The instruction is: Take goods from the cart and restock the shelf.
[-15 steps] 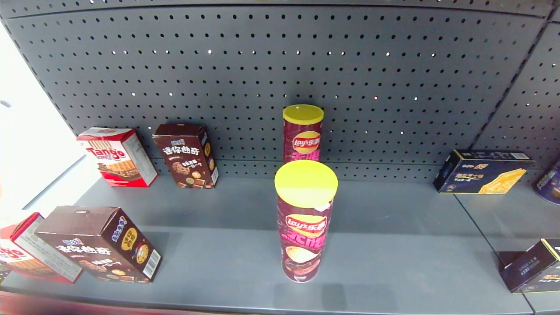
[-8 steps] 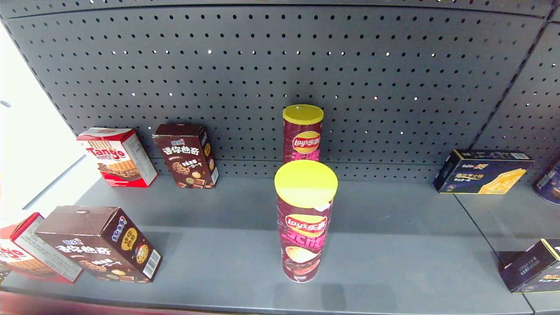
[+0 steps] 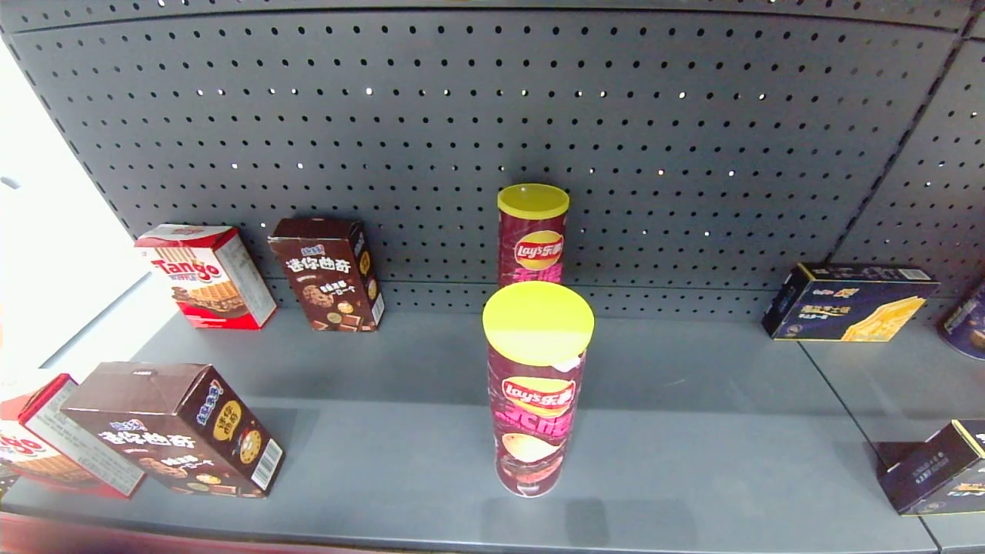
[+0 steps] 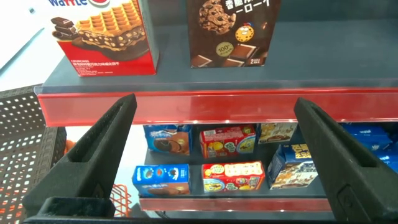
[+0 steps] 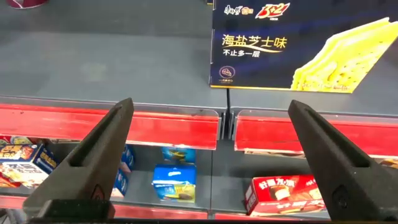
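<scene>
1. Ahead of the left gripper (image 4: pixel 214 102) I see both its fingers spread wide, with nothing between them and nothing touching them. I hold nothing on this side.
2. Just beyond those fingertips runs the red strip (image 4: pixel 205 115) on the front of the shelf (image 4: pixel 323 56). Behind the strip stand a wafer box (image 4: pixel 102 37) and, beside it, a cookie box (image 4: pixel 233 31), both upright and near the edge.
3. Lower than the strip and farther off, small boxes (image 4: pixel 230 158) sit on the tiers below. A black mesh (image 4: pixel 22 137) shows past one finger.
4. On my other side the right gripper (image 5: pixel 211 104) is likewise fully spread, empty and touching nothing.
5. Beyond its fingertips the same red front continues, broken by a joint. A blue box (image 5: pixel 292 46) stands on the shelf right behind it.
6. From the head I see two cans upright at mid-shelf, between the goods that the two grippers face. The front can (image 3: pixel 536 385) is toward the edge. The back can (image 3: pixel 532 235) is straight behind it at the pegboard (image 3: pixel 462 115), and the two are apart.
7. Farther back from the left gripper's boxes stand a rear wafer box (image 3: pixel 204 273) and a rear cookie box (image 3: pixel 329 273). A rear blue box (image 3: pixel 846 300) sits far back on the right gripper's side.
8. Against the head pictures from a second and half a second ago I find no difference: every can and box stands where it stood.
</scene>
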`<state>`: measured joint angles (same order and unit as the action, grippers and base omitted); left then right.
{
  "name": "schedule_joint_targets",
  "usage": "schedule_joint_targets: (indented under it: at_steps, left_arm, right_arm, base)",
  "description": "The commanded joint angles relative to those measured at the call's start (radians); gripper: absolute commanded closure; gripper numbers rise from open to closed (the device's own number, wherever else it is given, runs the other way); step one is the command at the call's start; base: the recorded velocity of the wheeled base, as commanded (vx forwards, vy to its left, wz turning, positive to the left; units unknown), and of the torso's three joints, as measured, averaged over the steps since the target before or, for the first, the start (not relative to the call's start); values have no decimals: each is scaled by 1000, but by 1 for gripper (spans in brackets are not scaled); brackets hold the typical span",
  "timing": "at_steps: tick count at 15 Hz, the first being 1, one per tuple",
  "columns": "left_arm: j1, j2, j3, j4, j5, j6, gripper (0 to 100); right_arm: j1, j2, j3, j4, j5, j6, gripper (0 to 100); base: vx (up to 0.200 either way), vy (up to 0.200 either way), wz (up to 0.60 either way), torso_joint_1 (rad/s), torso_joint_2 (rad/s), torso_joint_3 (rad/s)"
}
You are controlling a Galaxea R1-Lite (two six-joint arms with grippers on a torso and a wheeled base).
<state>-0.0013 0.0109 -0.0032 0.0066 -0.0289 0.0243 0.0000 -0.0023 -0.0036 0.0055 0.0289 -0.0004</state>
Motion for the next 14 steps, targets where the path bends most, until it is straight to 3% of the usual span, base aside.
schedule_joint_targets:
  at_steps: [1, 4, 7, 11, 14]
  left_arm:
    - [1, 1, 0, 0, 0, 2, 0]
    - [0, 1, 0, -2, 1, -1, 0]
    - [1, 1, 0, 0, 1, -1, 0]
    - [1, 1, 2, 0, 0, 5, 0]
    - [1, 1, 2, 0, 0, 2, 0]
  right_arm:
    - [0, 2, 1, 1, 0, 2, 0]
    - [0, 2, 1, -1, 0, 0, 0]
    - [0, 2, 1, 1, 3, -1, 0]
    - [0, 2, 1, -1, 3, -1, 0]
    - [0, 2, 1, -1, 3, -1, 0]
  base:
    - [0, 0, 0, 0, 0, 0]
    - [0, 0, 0, 0, 0, 0]
    - [-200, 0, 0, 9, 4, 2]
    - [0, 0, 0, 0, 0, 0]
    - [0, 133, 0, 15, 3, 2]
